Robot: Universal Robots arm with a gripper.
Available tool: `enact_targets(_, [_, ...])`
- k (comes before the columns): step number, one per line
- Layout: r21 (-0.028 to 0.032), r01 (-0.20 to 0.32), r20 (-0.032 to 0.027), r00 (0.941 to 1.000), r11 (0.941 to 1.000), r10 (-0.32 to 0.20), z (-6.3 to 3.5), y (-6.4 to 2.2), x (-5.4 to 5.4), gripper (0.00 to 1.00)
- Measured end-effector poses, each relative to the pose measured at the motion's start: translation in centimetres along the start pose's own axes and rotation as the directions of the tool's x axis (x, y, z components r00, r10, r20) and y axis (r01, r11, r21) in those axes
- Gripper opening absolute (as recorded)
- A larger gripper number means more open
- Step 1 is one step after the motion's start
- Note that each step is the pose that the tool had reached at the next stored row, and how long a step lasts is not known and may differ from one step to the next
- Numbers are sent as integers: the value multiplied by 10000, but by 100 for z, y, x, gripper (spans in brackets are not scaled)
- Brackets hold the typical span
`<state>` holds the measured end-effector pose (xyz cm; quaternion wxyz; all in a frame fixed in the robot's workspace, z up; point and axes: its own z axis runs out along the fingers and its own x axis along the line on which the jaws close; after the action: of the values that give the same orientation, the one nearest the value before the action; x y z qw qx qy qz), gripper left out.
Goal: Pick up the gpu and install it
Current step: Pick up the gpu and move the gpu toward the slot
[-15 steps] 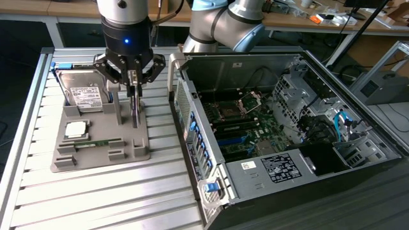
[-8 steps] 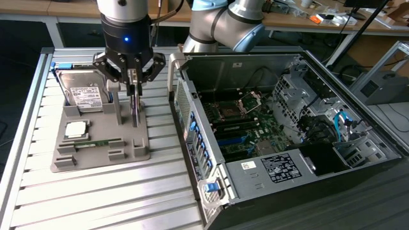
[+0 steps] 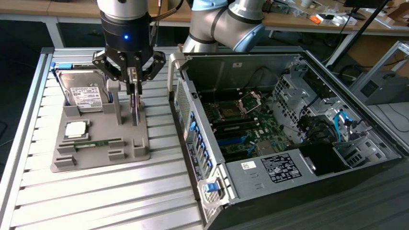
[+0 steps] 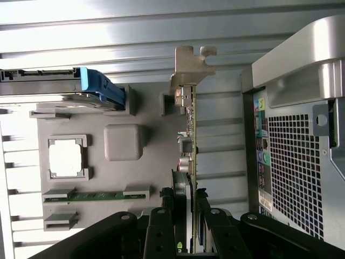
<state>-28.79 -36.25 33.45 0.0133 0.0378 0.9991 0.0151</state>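
Gripper [image 3: 132,87] – fingers clamped on the top edge of the gpu [image 3: 135,109].
Gpu – standing upright on edge over the grey holder tray [image 3: 96,158], silver bracket [image 4: 190,63] at one end; whether it touches the tray cannot be told.
Same tray: hard drive [image 3: 86,93], processor chip [image 3: 75,128], memory stick [image 3: 96,143].
Open computer case [image 3: 255,62] – beside the tray, on the exterior view's right.
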Motion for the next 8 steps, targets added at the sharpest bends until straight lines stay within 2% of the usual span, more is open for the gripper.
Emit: enact_targets(8, [0, 0, 0, 10000, 10000, 0, -37, 1, -1, 27])
